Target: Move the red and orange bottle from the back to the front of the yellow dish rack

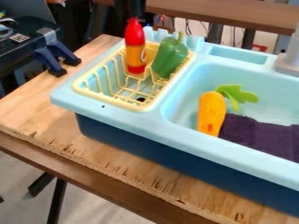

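- Rough-edged wood of the tabletop [116,173] lies nearest the camera, under the dark blue front of the toy sink [204,144].
- Up at the top edge, my gripper [137,12] is right at the tip of the red bottle [135,43]. Whether it is open, closed or gripping the bottle, I cannot tell.
- The bottle is upright at the far part of the yellow rack [108,99], just beside the green pepper [169,57].
- Judging by that, I take the step in hand to be handling the bottle at the rack: either picking it up or setting it down. One moment alone does not settle which.
- If I am picking up, the next move calls for a sure hold near the top, then a straight lift clear of the rack's wires before any sideways travel.
- If I am setting down, it calls for steady support at the base, a gentle release and a straight rise, so the bottle doesn't tip against the pepper.
- The carrot [211,109] and the dark purple cloth [257,134] lie in the basin, well apart from me; neither seems part of this step.
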### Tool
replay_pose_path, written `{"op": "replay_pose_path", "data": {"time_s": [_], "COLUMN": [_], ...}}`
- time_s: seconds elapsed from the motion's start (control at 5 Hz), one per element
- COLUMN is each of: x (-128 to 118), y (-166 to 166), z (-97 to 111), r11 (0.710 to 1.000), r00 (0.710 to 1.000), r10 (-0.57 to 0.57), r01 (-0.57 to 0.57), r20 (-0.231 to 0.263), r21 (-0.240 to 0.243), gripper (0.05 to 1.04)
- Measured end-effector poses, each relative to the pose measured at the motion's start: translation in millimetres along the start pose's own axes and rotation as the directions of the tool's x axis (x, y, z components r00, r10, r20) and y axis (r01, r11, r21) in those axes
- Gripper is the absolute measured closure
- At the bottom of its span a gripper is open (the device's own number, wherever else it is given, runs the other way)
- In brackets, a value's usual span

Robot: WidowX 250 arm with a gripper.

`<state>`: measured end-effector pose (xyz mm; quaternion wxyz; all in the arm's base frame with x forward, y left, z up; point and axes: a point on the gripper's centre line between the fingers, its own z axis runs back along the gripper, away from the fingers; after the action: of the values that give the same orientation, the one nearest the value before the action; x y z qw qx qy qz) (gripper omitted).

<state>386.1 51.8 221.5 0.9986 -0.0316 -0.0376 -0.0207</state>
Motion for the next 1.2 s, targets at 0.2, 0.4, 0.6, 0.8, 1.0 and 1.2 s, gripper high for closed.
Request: {"op": "replay_pose_path", "data": {"time_s": [0.2,0.4,0.6,0.8,1.0,1.2], "x": [-23.3,-49.5,-59.6,-54.8,-50.0,-54.9], "y": [-0.5,-4.9,-13.4,-24.8,-39.5,-39.1], "z": [43.8,46.7,27.6,6.7,-3.3,-19.6], "r11": [0.999,0.999,0.998,0.994,0.993,0.995], "r00": [0.998,0.999,1.000,0.999,0.997,0.994], "r10": [0.046,0.044,0.013,-0.035,-0.080,-0.094], "r01": [-0.046,-0.044,-0.014,0.032,0.078,0.091], "r20": [0.046,0.004,-0.017,-0.018,-0.019,-0.060], "r21": [-0.003,-0.011,-0.064,-0.104,-0.092,-0.043], "gripper": [0.750,0.750,0.750,0.750,0.750,0.750]}}
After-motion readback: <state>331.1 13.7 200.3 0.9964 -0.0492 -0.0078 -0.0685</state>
